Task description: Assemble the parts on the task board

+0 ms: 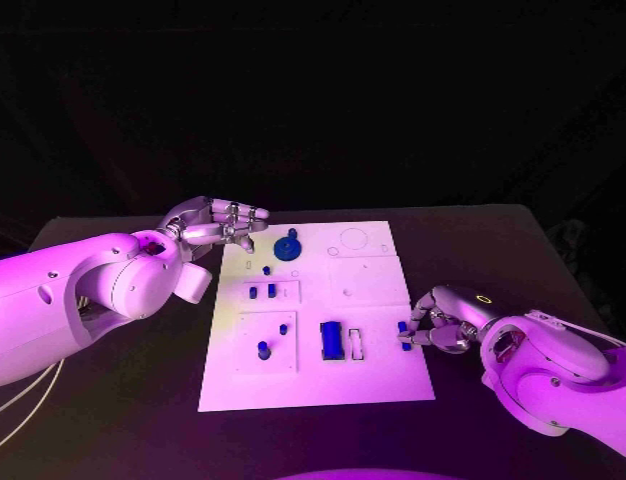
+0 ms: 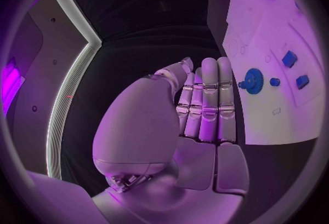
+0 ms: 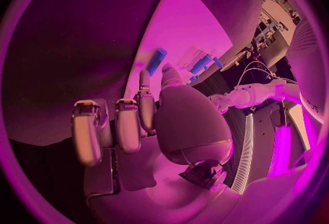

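Observation:
The white task board [image 1: 364, 375] lies in the middle of the black table. A blue gear [image 1: 287, 243] sits near its far left corner, and a long blue block [image 1: 332, 340] stands in a slot near the front. My left hand [image 1: 215, 222] hovers at the far left corner with nothing in it; its fingertips [image 2: 209, 68] are just short of the gear [image 2: 253, 80]. At the board's right edge my right hand [image 1: 443, 320] pinches a small blue peg [image 1: 404, 335]. That peg [image 3: 157, 61] sticks out between thumb and finger.
Several small blue pegs stand on the board's left half, among them a pair [image 1: 261, 292] and one [image 1: 264, 350] near the front. Round and rectangular recesses [image 1: 354, 240] mark the far right part. Black table [image 1: 501, 250] surrounds the board.

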`<state>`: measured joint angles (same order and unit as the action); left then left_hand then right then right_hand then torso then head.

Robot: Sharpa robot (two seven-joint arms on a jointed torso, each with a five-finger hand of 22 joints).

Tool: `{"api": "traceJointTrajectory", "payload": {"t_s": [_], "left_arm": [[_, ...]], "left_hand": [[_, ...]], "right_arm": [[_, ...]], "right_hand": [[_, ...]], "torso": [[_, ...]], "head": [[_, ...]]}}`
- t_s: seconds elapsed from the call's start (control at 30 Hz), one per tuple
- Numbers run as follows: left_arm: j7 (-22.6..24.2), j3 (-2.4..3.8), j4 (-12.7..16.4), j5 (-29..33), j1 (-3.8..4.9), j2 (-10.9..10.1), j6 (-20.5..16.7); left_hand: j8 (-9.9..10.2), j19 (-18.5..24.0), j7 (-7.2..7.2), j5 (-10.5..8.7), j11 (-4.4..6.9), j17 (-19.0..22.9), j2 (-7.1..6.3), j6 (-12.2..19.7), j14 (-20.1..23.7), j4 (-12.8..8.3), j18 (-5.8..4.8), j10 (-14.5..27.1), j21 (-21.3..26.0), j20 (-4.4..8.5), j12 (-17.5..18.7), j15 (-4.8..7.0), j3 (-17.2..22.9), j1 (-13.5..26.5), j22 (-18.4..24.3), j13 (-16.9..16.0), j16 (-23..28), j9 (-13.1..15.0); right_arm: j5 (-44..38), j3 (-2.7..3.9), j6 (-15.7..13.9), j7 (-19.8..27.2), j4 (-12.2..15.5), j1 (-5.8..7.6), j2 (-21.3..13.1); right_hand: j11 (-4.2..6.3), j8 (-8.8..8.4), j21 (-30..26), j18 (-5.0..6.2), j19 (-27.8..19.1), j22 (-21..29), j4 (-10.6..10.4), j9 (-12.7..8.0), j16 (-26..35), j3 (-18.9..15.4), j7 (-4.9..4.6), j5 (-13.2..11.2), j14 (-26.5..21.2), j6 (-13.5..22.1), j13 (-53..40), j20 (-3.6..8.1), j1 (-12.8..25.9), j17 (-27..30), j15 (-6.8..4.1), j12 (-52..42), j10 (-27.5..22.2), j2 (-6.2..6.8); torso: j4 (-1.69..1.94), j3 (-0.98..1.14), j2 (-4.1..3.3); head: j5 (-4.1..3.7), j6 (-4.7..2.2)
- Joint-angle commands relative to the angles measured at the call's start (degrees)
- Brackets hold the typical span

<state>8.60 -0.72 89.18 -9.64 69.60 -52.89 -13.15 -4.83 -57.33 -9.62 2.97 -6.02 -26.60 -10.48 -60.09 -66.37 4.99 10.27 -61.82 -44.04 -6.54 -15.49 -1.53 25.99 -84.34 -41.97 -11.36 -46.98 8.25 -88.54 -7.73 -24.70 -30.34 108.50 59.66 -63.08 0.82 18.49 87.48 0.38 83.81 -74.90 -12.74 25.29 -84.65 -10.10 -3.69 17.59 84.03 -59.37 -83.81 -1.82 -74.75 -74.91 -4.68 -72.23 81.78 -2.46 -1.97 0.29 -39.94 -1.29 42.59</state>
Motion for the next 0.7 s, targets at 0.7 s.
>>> {"api": "traceJointTrajectory", "payload": {"t_s": [0.7], "left_arm": [[0.20, 0.04, 0.14, 0.30, -0.02, -0.03, 0.99]], "left_hand": [[0.18, -0.07, -0.21, 0.16, 0.05, 0.05, 0.50, 0.23, 0.32, -0.09, 0.28, 0.37, 0.20, -0.15, -0.31, 0.00, -0.34, -0.14, 0.09, 0.06, 0.35, -0.07]], "right_arm": [[-9.22, -0.06, 8.92, -3.41, -2.67, -1.97, 3.55]], "right_hand": [[0.36, -2.18, 0.27, 0.13, 5.19, -14.42, 4.81, -0.98, -0.01, 4.11, 0.62, -7.56, 4.02, -2.84, 7.34, -0.01, -9.21, -5.45, 0.02, 0.67, -0.07, 1.82]], "torso": [[0.02, -0.09, 0.03]], "head": [[0.13, 0.23]]}}
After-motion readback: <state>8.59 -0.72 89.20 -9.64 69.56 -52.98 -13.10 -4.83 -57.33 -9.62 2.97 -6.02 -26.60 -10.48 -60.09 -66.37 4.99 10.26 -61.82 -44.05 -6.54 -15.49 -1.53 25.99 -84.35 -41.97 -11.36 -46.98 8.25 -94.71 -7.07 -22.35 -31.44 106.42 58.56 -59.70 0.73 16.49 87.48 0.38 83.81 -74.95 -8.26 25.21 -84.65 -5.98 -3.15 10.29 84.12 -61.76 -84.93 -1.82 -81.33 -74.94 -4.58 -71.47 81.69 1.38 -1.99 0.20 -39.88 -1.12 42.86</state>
